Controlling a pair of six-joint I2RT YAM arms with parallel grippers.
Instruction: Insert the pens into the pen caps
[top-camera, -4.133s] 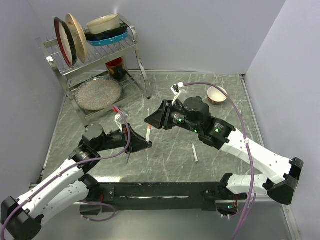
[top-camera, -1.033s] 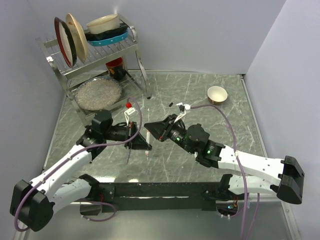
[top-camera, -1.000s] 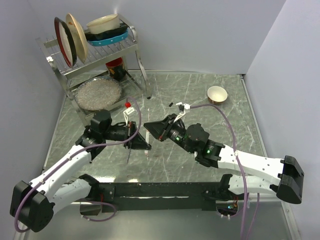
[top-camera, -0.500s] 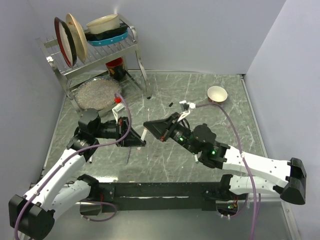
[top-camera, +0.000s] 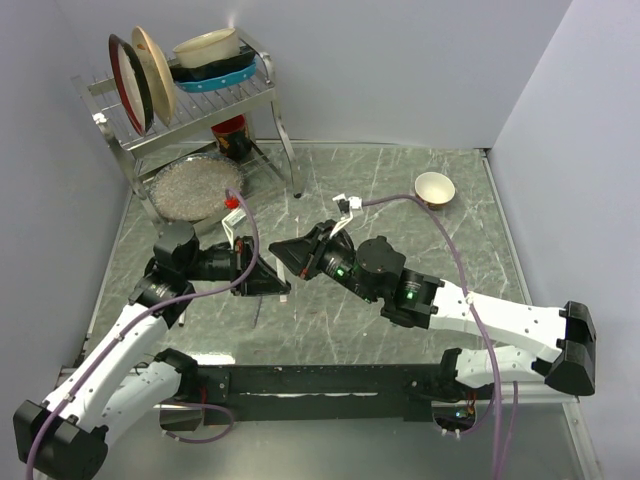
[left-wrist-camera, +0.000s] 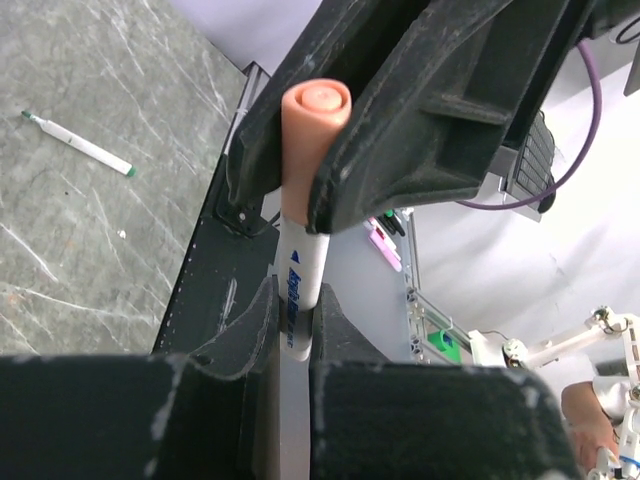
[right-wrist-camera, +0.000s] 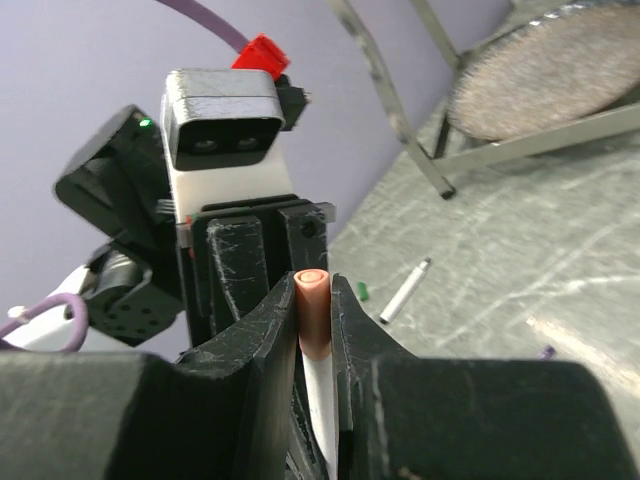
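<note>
You see the grey stone counter first, with a metal dish rack full of plates and bowls at its far left corner. The left arm and the right arm both reach in over the middle of the counter, and their tips meet there, nose to nose. A small bowl sits alone near the far right side, well away from the arms.

Your left hand is clenched on a white pen — its two fingers squeeze the barrel, which has blue writing on it. Your right hand grips the red-orange cap, with one finger on each side of it. The cap sits on the end of the white pen, in line with the barrel, so the two hands hold one straight stick between them, up in the air above the counter. You cannot tell from here if the cap is pushed all the way on.

A second pen — white with a green end — lies flat on the counter, apart from both hands.
</note>
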